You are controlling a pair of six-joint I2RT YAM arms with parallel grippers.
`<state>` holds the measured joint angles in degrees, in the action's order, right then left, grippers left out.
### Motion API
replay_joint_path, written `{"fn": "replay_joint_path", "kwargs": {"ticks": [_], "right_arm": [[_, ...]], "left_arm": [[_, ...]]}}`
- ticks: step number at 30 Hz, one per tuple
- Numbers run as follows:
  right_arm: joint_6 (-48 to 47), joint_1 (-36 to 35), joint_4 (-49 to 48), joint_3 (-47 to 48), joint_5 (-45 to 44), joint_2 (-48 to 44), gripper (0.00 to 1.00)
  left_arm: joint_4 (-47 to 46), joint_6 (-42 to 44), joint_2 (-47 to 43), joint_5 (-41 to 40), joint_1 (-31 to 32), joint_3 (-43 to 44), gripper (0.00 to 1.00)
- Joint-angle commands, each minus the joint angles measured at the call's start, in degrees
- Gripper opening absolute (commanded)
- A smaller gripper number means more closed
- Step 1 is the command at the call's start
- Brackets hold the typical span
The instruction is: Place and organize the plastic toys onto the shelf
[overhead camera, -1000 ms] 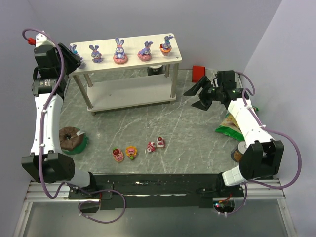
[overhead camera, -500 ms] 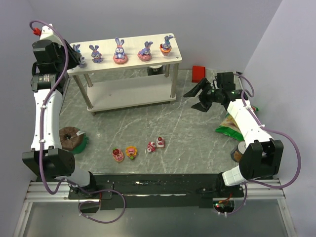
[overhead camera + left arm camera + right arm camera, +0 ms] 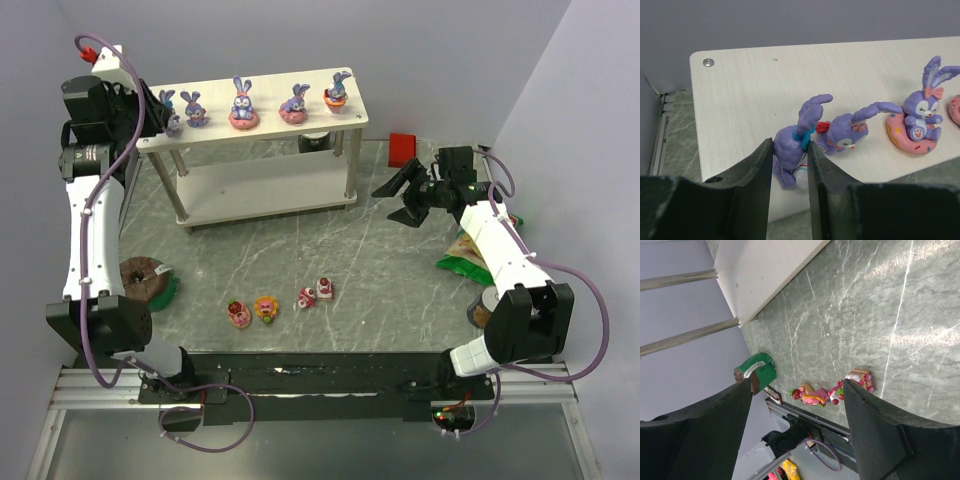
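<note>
At the left end of the shelf [image 3: 270, 122], our left claw [image 3: 789, 146] is closed narrow on a purple bunny [image 3: 790, 150]. It pinches the body from both sides at the front edge of the top board. The bunny leans, with its ears reaching toward a neighbour [image 3: 844, 136] just beside it. That neighbour is the first of four more bunnies [image 3: 241, 103] lined up along the top board toward the shelf's right end.

In front of the shelf, four sweets [image 3: 266, 308] lie in a loose row on the table [image 3: 400, 270], none of them lifted yet. To the right of the shelf, our right claw [image 3: 405, 195] hangs wide open and empty above the table.

We judge these toys to be light, hard and smooth, so they could slip from a grip or topple when set down. We would hold a bunny by its thick body or base, never by the thin ears. The sweets sit low and squat, so we would grip them across their broadest sides, close to the table.
</note>
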<state>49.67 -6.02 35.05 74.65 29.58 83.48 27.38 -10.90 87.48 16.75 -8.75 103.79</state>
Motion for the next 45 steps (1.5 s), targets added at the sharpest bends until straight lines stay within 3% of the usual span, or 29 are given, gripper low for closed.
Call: {"fn": "replay_joint_path", "kwargs": {"ticks": [1,10,16,25,37,45], "right_arm": [[-0.27,-0.13,-1.56,-0.12,-0.58,-2.01,0.80],[-0.45,-0.22,-1.30,0.23,-0.75,-2.01,0.80],[-0.63,-0.13,-0.68,1.55,-0.67,-1.39,0.80],[-0.71,-0.13,-0.33,1.99,-0.84,-1.30,0.80],[-0.19,-0.13,-0.68,1.90,-1.02,-0.69,0.80],[0.08,-0.13,-0.95,1.29,-1.19,-1.04,0.80]], "left_arm": [[-1.27,3.78,1.72,14.16,-4.60,4.49,0.01],[3.56,13.44,4.80,30.50,-8.73,7.22,0.02],[8.04,20.12,7.44,34.22,-8.83,11.08,0.07],[10.68,21.44,12.27,35.71,-10.49,16.79,0.09],[7.34,17.49,11.66,42.91,-15.50,12.58,0.08],[5.85,16.26,13.32,45.38,-15.59,13.37,0.13]]}}
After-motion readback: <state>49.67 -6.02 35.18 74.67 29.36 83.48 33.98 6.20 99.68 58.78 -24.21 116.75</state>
